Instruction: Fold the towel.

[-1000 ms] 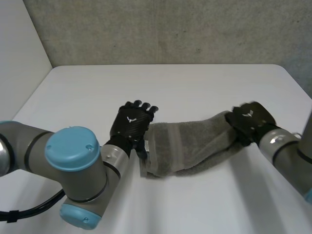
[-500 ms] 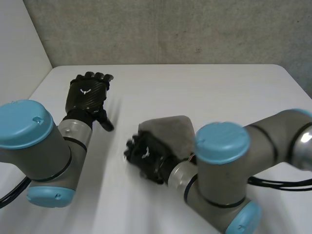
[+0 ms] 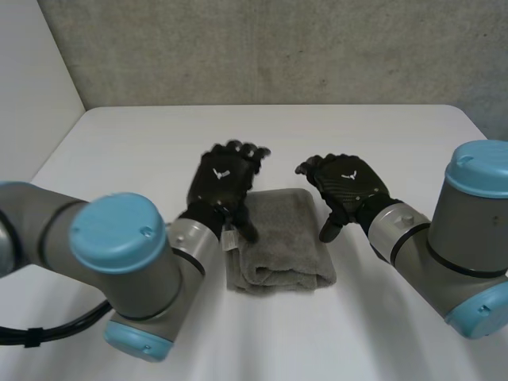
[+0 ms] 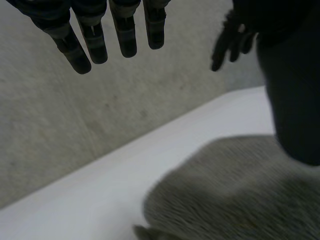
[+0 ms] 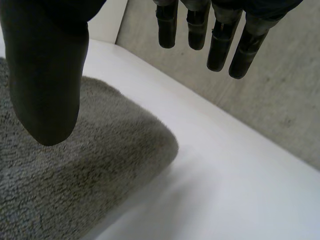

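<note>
Towel (image 3: 278, 238): grey terry, lying on the white counter (image 3: 381, 135) as a compact, roughly square stack; its rolled, thicker edge faces the robot; a small tag sticks out at the side nearest the left arm
Left hand (image 3: 224, 181): just beside the towel on its left-arm side, raised above it; fingers (image 4: 107, 35) straight and slightly parted, holding nothing; thumb hanging over the towel's near-left edge, contact with the cloth not clear
Right hand (image 3: 343, 184): just beside the towel on the opposite side, also lifted; fingers (image 5: 220, 35) straight and relaxed, gripping nothing; thumb pointing down near the towel's edge, apart from the cloth as far as the right wrist view shows
Change: a second ago the towel was stretched long between the two hands, each at one end; half a second ago the right arm was sweeping across with its end while the left hand stood well off; now that end lies over the rest and both hands have let go
Meaning for the task: a judgement only; this fold appears laid and released, the layers sit fairly square, and what is left is at most one more fold or a smoothing press
</note>
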Available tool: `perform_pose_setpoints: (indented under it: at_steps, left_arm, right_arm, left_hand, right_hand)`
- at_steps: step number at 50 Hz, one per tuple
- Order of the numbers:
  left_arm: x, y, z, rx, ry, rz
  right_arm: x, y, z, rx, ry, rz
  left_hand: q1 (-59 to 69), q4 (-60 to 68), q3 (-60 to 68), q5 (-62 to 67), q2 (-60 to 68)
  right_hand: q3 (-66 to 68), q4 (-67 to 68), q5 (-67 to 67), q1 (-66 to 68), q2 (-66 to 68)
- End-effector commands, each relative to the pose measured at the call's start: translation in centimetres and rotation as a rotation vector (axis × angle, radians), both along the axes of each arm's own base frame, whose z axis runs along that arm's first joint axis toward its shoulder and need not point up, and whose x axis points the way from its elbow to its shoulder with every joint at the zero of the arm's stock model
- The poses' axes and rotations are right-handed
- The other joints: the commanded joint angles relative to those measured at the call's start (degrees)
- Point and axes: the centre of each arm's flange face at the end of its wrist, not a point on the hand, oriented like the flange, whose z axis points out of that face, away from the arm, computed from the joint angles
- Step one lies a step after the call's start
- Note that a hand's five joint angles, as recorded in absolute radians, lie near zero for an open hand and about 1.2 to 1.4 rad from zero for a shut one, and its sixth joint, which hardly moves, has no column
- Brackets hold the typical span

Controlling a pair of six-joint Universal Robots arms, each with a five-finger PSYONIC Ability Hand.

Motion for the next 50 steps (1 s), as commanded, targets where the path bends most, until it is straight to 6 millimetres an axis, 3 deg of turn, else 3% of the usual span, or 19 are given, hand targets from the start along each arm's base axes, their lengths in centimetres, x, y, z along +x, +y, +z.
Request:
perform_pose_setpoints:
  at_steps: [1,7,12,13,14,15,17,18,19,20,23,24,26,27,29,32,38,50]
  left_arm:
    - [-0.4,0.2,-3.8,0.071,-0.069,-0.010]
    - [-0.2,0.3,-5.1,0.118,-0.113,-0.008]
    - [-0.1,0.3,-4.4,0.137,-0.122,-0.003]
    - [0.1,0.3,-4.2,0.144,-0.127,0.000]
    - [0.1,0.5,-3.4,0.142,-0.125,-0.002]
    - [0.1,0.5,-3.4,0.142,-0.125,-0.002]
    - [0.3,0.7,-1.0,0.118,-0.101,0.003]
    - [0.3,0.7,-1.0,0.118,-0.100,0.003]
    - [0.6,0.7,0.6,0.094,-0.077,0.009]
    - [0.6,0.7,0.7,0.094,-0.077,0.009]
    - [2.2,0.4,5.1,0.023,-0.022,0.054]
    - [2.2,0.4,5.1,0.023,-0.021,0.054]
    - [4.3,-0.5,8.1,-0.028,0.017,0.146]
    - [4.3,-0.5,8.1,-0.028,0.018,0.147]
    - [6.5,-1.2,10.6,-0.073,0.052,0.232]
    - [7.8,-1.2,12.1,-0.100,0.070,0.266]
    - [8.7,-0.3,12.5,-0.088,0.062,0.272]
    - [9.1,0.1,11.5,-0.062,0.047,0.277]
  right_arm:
    - [0.5,-0.6,-3.7,0.136,0.019,-0.004]
    - [0.8,-0.7,-6.1,0.216,0.064,0.001]
    - [0.8,-0.7,-6.0,0.226,0.071,0.004]
    - [0.8,-0.6,-5.3,0.212,0.069,0.009]
    - [0.8,-0.5,-3.1,0.159,0.043,0.012]
    - [0.8,-0.5,-3.0,0.158,0.042,0.012]
    - [0.1,-0.3,2.1,0.031,-0.025,-0.011]
    - [0.1,-0.3,2.1,0.031,-0.025,-0.011]
    - [-0.2,0.0,4.3,-0.022,-0.056,-0.017]
    - [-0.2,0.0,4.3,-0.022,-0.057,-0.017]
    - [-2.3,-0.4,8.9,-0.158,-0.109,-0.119]
    - [-2.3,-0.4,8.9,-0.159,-0.110,-0.119]
    - [-3.9,-0.7,10.7,-0.213,-0.119,-0.221]
    - [-3.9,-0.7,10.7,-0.213,-0.119,-0.222]
    - [-4.7,-0.6,11.6,-0.235,-0.121,-0.284]
    - [-5.2,-0.5,11.9,-0.239,-0.111,-0.323]
    - [-6.3,-0.8,11.6,-0.213,-0.088,-0.363]
    - [-6.3,-0.8,11.4,-0.200,-0.095,-0.356]
  left_hand:
    - [-4.3,-4.5,-3.2,-11.8,-4.0]
    - [-4.1,-4.3,-3.1,-11.6,-3.8]
    - [-4.1,-4.3,-3.1,-11.6,-3.8]
    - [-4.1,-4.3,-3.1,-11.6,-3.8]
    - [-4.3,-4.4,-3.2,-11.8,-4.0]
    - [-4.3,-4.5,-3.2,-11.8,-4.0]
    - [-4.5,-4.6,-3.4,-12.0,-4.1]
    - [-4.5,-4.6,-3.4,-12.0,-4.1]
    - [-4.5,-4.6,-3.4,-12.0,-4.1]
    - [-4.5,-4.6,-3.4,-12.0,-4.1]
    - [-4.8,-5.0,-3.7,-12.3,-4.5]
    - [-4.8,-5.0,-3.7,-12.3,-4.5]
    - [-4.8,-5.0,-3.7,-12.3,-4.5]
    - [-4.8,-5.0,-3.7,-12.3,-4.5]
    - [-4.8,-5.0,-3.7,-12.3,-4.5]
    - [-4.8,-5.0,-3.7,-12.3,-4.5]
    - [-4.8,-5.0,-3.7,-12.3,-4.5]
    - [-4.8,-5.0,-3.7,-12.3,-4.5]
  right_hand:
    - [-4.3,-4.6,-1.1,-3.3,-4.5]
    - [-4.3,-4.6,-1.1,-3.3,-4.5]
    - [-4.3,-4.6,-1.1,-3.3,-4.5]
    - [-4.3,-4.6,-1.1,-3.3,-4.5]
    - [-4.3,-4.6,-1.1,-3.3,-4.5]
    - [-4.3,-4.6,-1.1,-3.3,-4.5]
    - [-4.3,-4.6,-1.1,-3.3,-4.5]
    - [-4.3,-4.6,-1.1,-3.3,-4.5]
    - [-4.3,-4.6,-1.1,-3.3,-4.5]
    - [-4.3,-4.6,-1.1,-3.3,-4.5]
    - [-4.3,-4.6,-1.1,-3.3,-4.5]
    - [-4.3,-4.6,-1.1,-3.3,-4.5]
    - [-4.3,-4.6,-1.1,-3.3,-4.5]
    - [-4.3,-4.6,-1.1,-3.3,-4.5]
    - [-4.3,-4.6,-1.1,-3.3,-4.5]
    - [-4.3,-4.6,-1.1,-3.3,-4.5]
    - [-4.3,-4.6,-1.1,-3.3,-4.5]
    - [-4.3,-4.6,-1.1,-3.3,-4.5]
